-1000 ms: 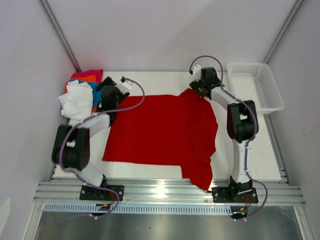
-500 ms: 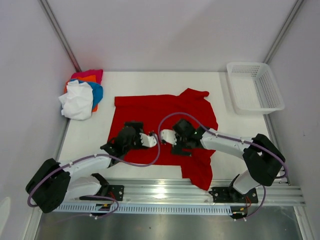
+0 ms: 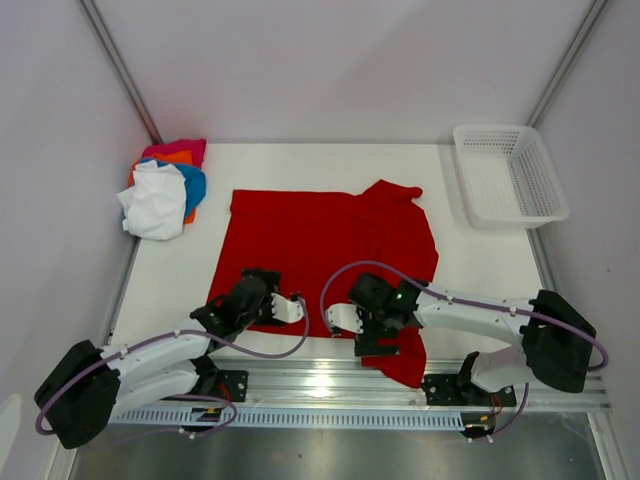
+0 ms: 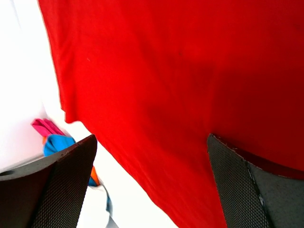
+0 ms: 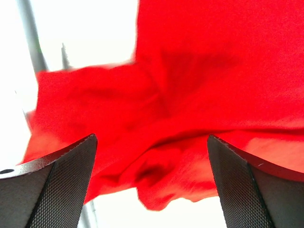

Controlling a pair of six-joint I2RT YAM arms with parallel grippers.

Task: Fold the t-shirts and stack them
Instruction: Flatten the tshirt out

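A large red t-shirt [image 3: 320,245] lies spread flat in the middle of the table, one sleeve hanging over the near edge. My left gripper [image 3: 233,305] is open above its near left corner; the left wrist view shows the shirt's edge [image 4: 156,95] between the wide-apart fingers [image 4: 64,185]. My right gripper [image 3: 377,333] is open over the rumpled near right sleeve [image 5: 180,156], holding nothing. A pile of white, blue, orange and pink t-shirts [image 3: 160,195] sits at the back left, also showing in the left wrist view [image 4: 54,142].
A white mesh basket [image 3: 510,175] stands at the back right. A metal rail [image 3: 320,385] runs along the near table edge. Side walls close in on both sides.
Both arms have drawn back from the shirt's far edge to its near edge. The red shirt lies much as before, spread out with its right side still rumpled.
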